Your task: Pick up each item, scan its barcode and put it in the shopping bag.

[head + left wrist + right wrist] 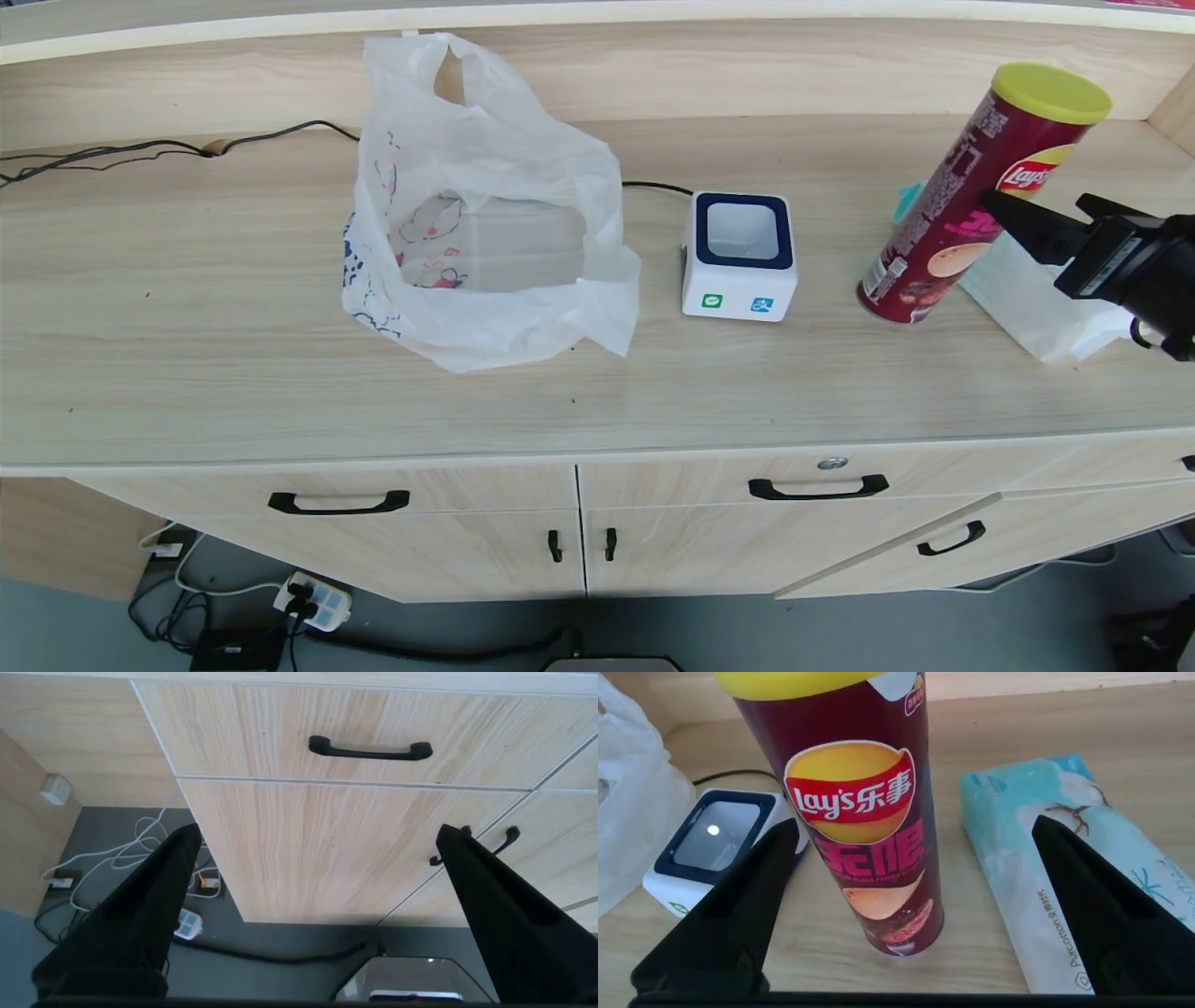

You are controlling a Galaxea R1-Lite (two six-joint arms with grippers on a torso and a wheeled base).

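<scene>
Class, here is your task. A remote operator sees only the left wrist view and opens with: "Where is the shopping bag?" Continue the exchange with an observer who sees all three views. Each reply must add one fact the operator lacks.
Observer: The shopping bag sits open on the counter, toward the robot's left.
Operator: And the scanner?
Observer: The scanner stands on the counter just right of the bag, not touching it.
Operator: Is an item gripped yet?
Observer: No. The right end effector is open, its fingers spread either side of the chip can, which stands on the counter.
</scene>
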